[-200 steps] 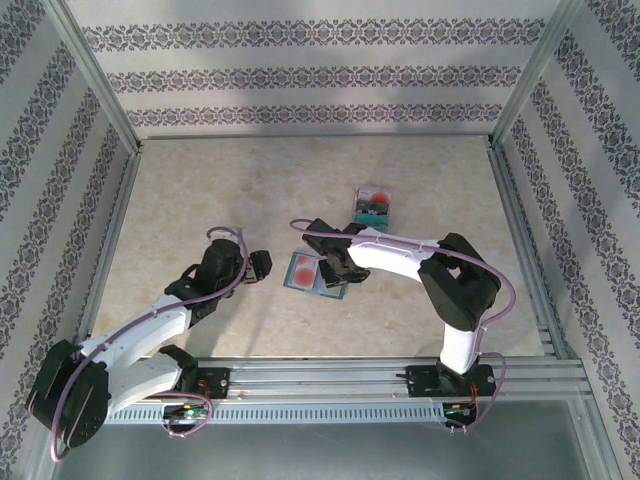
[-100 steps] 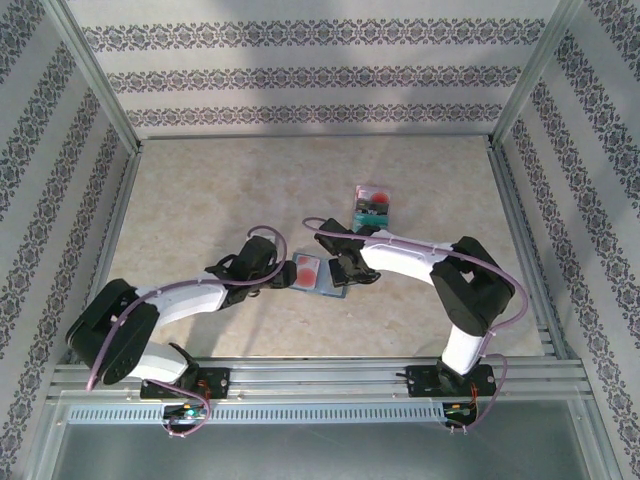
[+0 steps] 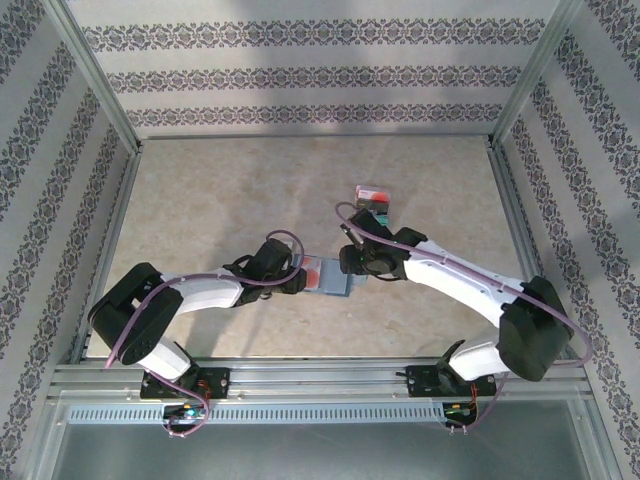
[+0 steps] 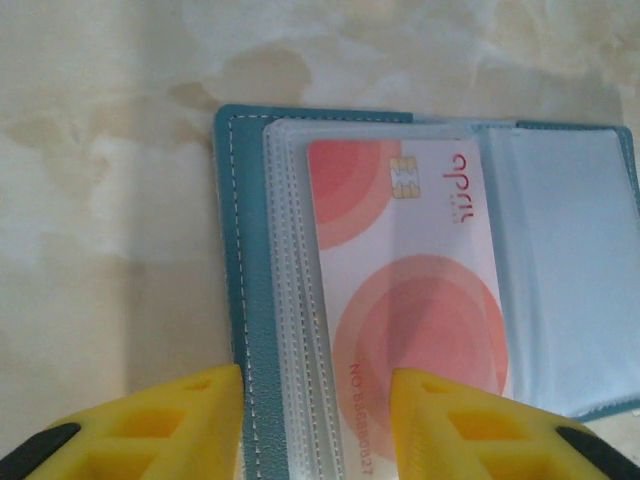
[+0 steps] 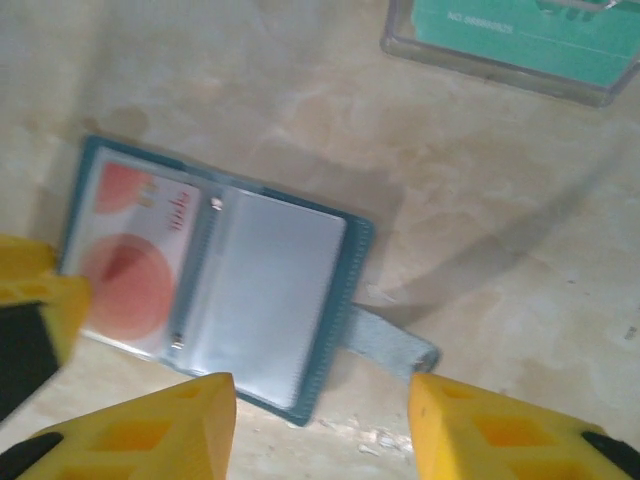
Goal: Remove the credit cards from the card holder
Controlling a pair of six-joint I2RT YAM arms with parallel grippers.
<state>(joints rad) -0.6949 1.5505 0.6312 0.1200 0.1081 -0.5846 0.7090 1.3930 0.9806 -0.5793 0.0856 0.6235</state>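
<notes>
The teal card holder [image 3: 336, 287] lies open on the table between my two grippers. In the left wrist view the card holder [image 4: 238, 250] shows clear sleeves, and a white credit card [image 4: 410, 290] with red-orange circles sits in the top sleeve. My left gripper [image 4: 315, 425] is open, one finger beside the holder's left edge and the other over the card. My right gripper [image 5: 320, 400] is open above the holder's [image 5: 270, 290] right edge and its snap tab [image 5: 392, 347], touching neither. From above, the left gripper [image 3: 298, 282] is at the holder's left and the right gripper [image 3: 352, 262] at its right.
A clear case [image 3: 372, 202] with loose cards in it stands behind the holder; a teal card [image 5: 520, 30] shows through it in the right wrist view. Metal rails [image 3: 320, 380] run along the near edge, and patterned walls close the other three sides.
My left arm has reached right to the holder's left edge and its jaws have narrowed. My right gripper has pulled off the holder, back and to the right.
</notes>
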